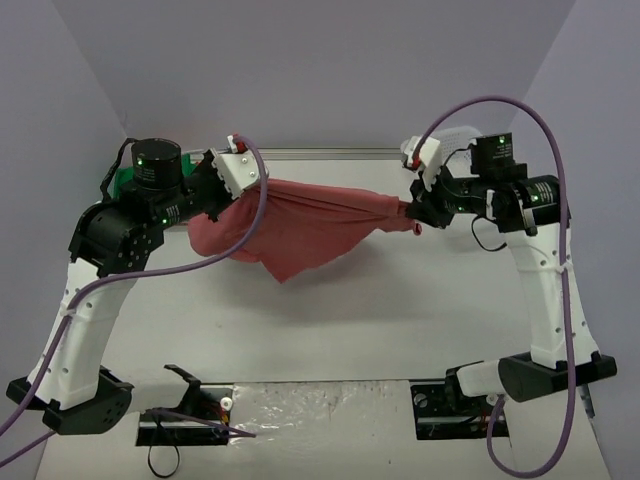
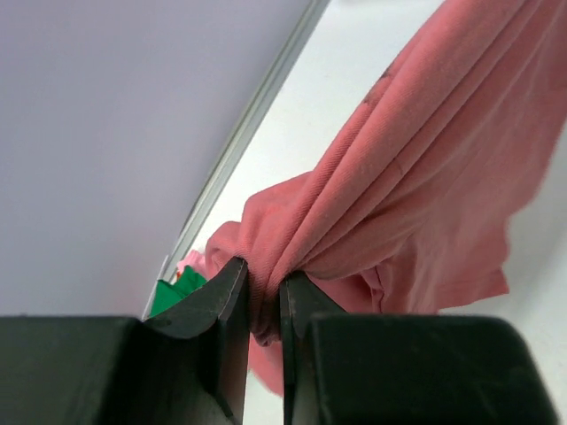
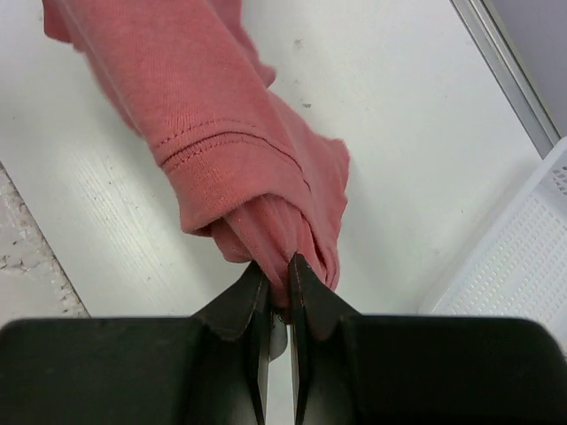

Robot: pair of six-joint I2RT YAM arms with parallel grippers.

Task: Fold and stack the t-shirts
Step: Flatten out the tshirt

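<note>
The left jaws are nearly closed and pinch a bunched fold of the red shirt (image 2: pixel 416 168) between them. The right jaws are just as narrow and grip a gathered end of the same shirt, where a hem (image 3: pixel 221 150) with 2 rows of stitching lies just beyond their tips.

The shirt is soft, plain, dusty-red cloth, drawn into long creases that run out from each grip. It hangs between the 2 arms over the far half of the white surface (image 1: pixel 350 330). Its long axis runs left to right, and the middle sags to a loose point (image 1: pixel 285 272) toward the near left. I cannot tell whether that point touches the surface.

Behind the left arm (image 1: pixel 130 225) lie a green shirt (image 2: pixel 173 297) and a bit of pale pink shirt (image 2: pixel 190 263). A white mesh basket (image 3: pixel 523 257) sits near the right jaws at the far right.
</note>
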